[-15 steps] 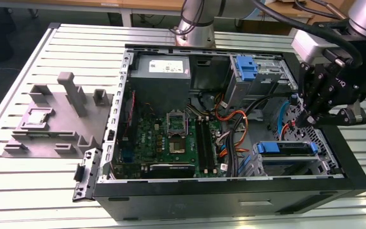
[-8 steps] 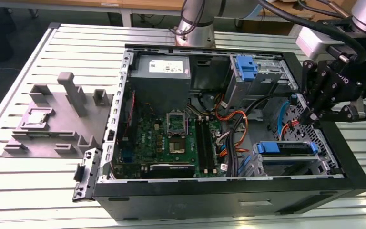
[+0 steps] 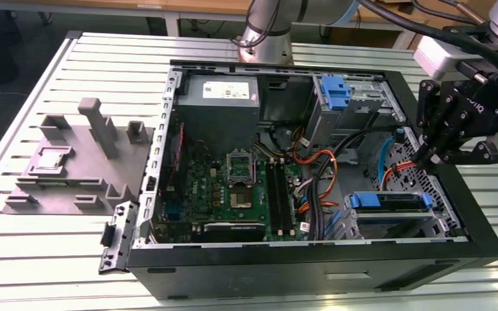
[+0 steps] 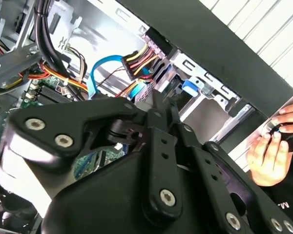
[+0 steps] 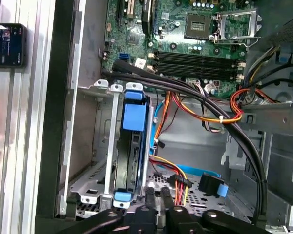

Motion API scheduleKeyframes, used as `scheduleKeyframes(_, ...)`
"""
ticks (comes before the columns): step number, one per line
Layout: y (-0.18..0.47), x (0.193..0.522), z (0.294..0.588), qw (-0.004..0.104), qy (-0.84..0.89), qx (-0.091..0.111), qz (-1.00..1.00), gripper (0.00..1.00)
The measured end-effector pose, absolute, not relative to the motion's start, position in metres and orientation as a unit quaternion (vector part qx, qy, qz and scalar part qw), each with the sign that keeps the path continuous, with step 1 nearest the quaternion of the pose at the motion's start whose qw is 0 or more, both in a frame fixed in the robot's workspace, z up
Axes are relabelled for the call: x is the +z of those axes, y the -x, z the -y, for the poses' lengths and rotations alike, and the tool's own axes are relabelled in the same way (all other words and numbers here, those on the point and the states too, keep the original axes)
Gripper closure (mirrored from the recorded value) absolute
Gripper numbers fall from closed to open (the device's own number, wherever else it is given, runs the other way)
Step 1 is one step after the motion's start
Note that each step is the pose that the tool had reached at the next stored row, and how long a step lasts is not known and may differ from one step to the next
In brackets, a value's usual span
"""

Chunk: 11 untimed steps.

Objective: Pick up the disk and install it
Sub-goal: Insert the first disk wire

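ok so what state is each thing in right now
computer case, open, side panel off
disk, sitting in the drive cage
gripper, by the drive cage, holding nothing
memory slots, empty
phone, screen lit

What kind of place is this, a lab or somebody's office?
Most likely a robotics lab or test bench: an open computer case lies on a slotted metal table, a robot arm stands behind the case, and a grey fixture block sits beside it.
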State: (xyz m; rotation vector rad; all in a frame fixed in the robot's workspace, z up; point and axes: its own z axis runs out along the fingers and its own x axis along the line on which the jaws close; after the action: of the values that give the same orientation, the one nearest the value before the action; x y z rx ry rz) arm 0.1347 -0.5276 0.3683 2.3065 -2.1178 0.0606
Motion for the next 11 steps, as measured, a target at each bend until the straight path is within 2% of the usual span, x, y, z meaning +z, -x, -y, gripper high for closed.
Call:
scheduleKeyframes(2, -0.1363, 0.3684, 0.5275, 0.005, -0.738, 0.019, 0.674, 0.81)
scheduleKeyframes(3, -0.1366, 0.3683, 0.5274, 0.005, -0.740, 0.019, 0.672, 0.75)
scheduleKeyframes(9, -0.1367, 0.3680, 0.5275, 0.004, -0.769, 0.020, 0.638, 0.75)
scheduleKeyframes(11, -0.1367, 0.3676, 0.5275, 0.000, -0.777, 0.024, 0.629, 0.75)
